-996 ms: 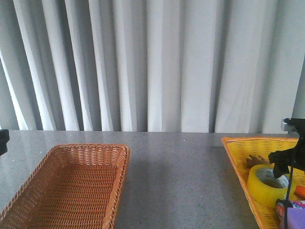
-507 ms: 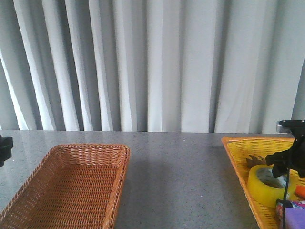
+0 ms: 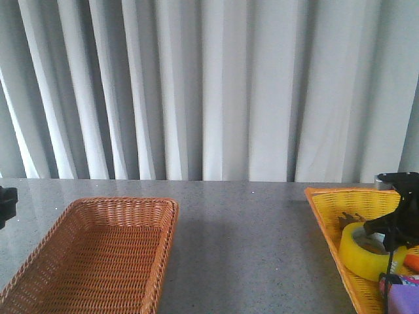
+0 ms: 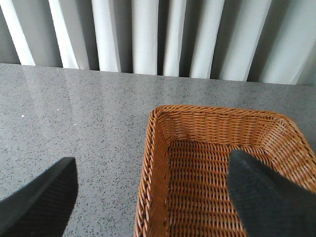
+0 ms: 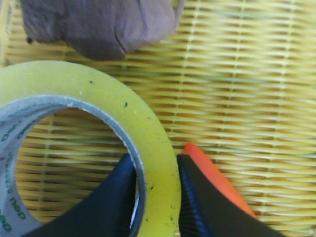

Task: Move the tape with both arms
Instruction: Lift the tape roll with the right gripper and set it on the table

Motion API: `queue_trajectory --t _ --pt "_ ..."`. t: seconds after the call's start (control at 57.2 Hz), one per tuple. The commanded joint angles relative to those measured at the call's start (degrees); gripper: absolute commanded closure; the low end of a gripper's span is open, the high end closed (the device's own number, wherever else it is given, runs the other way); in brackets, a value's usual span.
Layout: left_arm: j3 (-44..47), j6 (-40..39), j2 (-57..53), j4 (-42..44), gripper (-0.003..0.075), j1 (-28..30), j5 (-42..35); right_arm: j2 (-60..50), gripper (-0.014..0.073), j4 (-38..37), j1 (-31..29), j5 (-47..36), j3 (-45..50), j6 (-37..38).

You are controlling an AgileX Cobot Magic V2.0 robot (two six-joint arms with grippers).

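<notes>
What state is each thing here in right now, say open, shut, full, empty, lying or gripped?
tape: lying flat in the yellow basket, its wall pinched between the right tool's fingers.
right tool: shut on the tape.
left tool: open, holding nothing, above the brown basket's edge.
brown basket: empty.
yellow basket: holding the tape and a few other items.

Bare grey speckled tabletop (image 3: 242,242) lies open between the shallow brown wicker basket (image 3: 98,255) and the crowded yellow woven basket (image 3: 327,216); white pleated curtains (image 3: 209,85) close off the back.
</notes>
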Motion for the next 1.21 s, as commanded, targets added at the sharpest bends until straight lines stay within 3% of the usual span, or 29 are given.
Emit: queue_trajectory --t 0.0,0.262,0.454,0.612,0.822,0.961,1.189 --pt "-1.9 -0.6 -1.0 -0.2 0.0137 -0.3 -3.8 -4.1 0.0541 2.5 -0.2 0.1 -5.3 -0.4" --pt "-1.9 -0.4 -1.1 -0.1 0.0137 -0.3 -3.9 -7.5 0.0531 8.7 1.1 6.5 -16.8 -2.3" --pt "-1.9 -0.4 -1.1 -0.1 0.0137 -0.3 -3.8 -8.3 0.0522 12.3 10.7 9.5 -20.4 -7.8" --pt "-1.9 -0.4 -1.1 -0.1 0.0137 -0.3 -3.3 -5.6 0.0517 9.7 20.1 9.6 -20.4 -8.0" --pt "-1.9 -0.4 -1.1 -0.1 0.0137 -0.3 -2.2 0.3 0.0503 -1.5 28.8 10.6 -20.4 -6.6" --pt "-1.9 -0.4 -1.2 -0.1 0.0137 -0.3 -2.1 3.8 0.0477 -6.5 30.0 9.9 -20.4 -2.6" --pt "-1.9 -0.4 -1.2 -0.1 0.0137 -0.3 -1.9 8.0 0.0414 -6.8 29.6 9.6 -20.4 -0.5"
